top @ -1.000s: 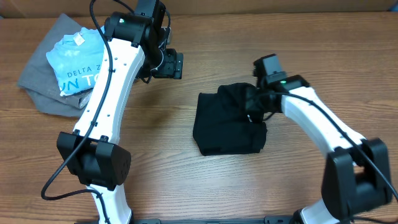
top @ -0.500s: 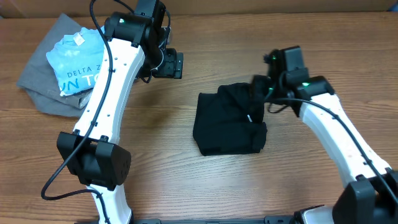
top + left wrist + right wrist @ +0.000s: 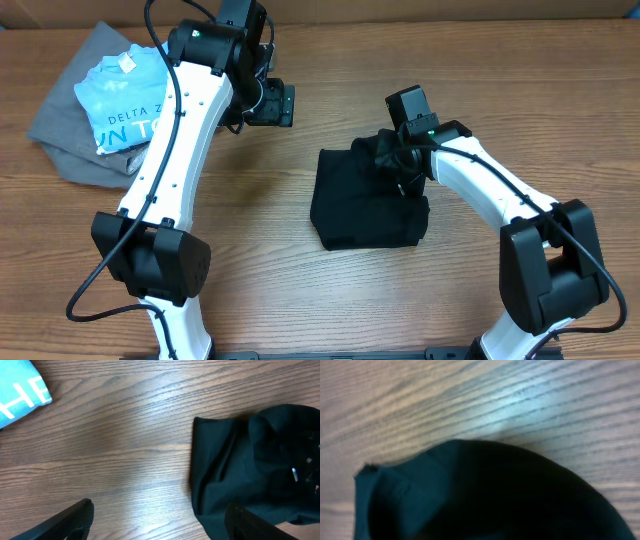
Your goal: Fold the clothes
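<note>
1. The black T-shirt (image 3: 360,205) lies right of the table's (image 3: 250,230) middle, folded into a near-square bundle. It has no clear long axis and is bunched at its far right corner.
2. The right gripper (image 3: 397,160) sits on that bunch. Its own wrist view shows only blurred cloth and wood, so I cannot tell its grip.
3. The left gripper (image 3: 159,510) gapes wide and empty over bare wood.
4. The overhead view shows the light blue T-shirt (image 3: 120,100) lying on the grey garment (image 3: 60,130).

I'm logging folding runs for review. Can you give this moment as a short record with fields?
garment: black T-shirt, folded into a rough square, top right corner bunched
left gripper: open, above bare table, apart from the shirt
right gripper: at the bunched corner; grip unclear
aside: light blue T-shirt on grey garment, far left
</note>
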You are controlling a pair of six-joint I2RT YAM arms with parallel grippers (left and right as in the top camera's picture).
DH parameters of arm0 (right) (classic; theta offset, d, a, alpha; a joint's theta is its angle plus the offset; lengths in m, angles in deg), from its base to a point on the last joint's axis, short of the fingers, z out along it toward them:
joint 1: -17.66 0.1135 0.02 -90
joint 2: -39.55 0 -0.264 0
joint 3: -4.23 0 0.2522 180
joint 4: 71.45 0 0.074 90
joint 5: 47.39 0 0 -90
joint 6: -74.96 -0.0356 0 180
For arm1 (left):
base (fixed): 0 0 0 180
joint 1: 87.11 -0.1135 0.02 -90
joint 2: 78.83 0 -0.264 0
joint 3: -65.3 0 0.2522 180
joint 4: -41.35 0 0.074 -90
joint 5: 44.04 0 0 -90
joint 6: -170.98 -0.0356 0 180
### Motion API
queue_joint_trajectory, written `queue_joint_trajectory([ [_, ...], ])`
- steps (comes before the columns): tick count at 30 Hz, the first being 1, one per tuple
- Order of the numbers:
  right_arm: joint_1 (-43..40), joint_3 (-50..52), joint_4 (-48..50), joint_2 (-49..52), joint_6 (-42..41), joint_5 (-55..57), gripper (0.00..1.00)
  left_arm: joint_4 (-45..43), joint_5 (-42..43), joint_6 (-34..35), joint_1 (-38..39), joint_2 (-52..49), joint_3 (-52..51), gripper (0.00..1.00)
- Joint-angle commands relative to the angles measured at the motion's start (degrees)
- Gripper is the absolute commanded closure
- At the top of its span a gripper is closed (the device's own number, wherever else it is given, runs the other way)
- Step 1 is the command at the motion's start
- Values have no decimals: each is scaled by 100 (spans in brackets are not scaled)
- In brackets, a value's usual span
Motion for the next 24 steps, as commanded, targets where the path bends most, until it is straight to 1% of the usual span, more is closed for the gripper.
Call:
queue_joint_trajectory([
  [1,15,-103,83,-24,-214,186,86,-2,44,-125,13,0,-9,15],
  [3,15,-103,83,-24,-214,188,86,0,44,-125,13,0,-9,15],
  [4,9,-103,90,-24,-219,186,82,0,46,-125,13,0,-9,15],
  [6,11,-103,214,-24,-321,179,51,0,46,-125,13,0,-9,15],
  [8,17,-103,413,-24,-402,114,41,-2,44,-125,13,0,-9,15],
  [9,22,-103,476,-24,-577,120,37,-2,44,-127,13,0,-9,15],
  [11,22,-103,549,-4,-748,144,37,0,44,-127,13,0,-9,15],
  [13,22,-103,621,31,-861,203,44,13,44,-127,13,0,-9,15],
  [15,22,-103,640,92,-1008,345,48,24,44,-127,13,0,-9,15],
  [21,22,-105,468,243,-1019,448,91,42,46,-127,13,0,-9,15],
  [22,20,-120,376,238,-1019,446,95,42,46,-127,13,0,-9,15],
  [24,7,-173,168,201,-981,444,96,39,44,-127,13,0,-9,15],
])
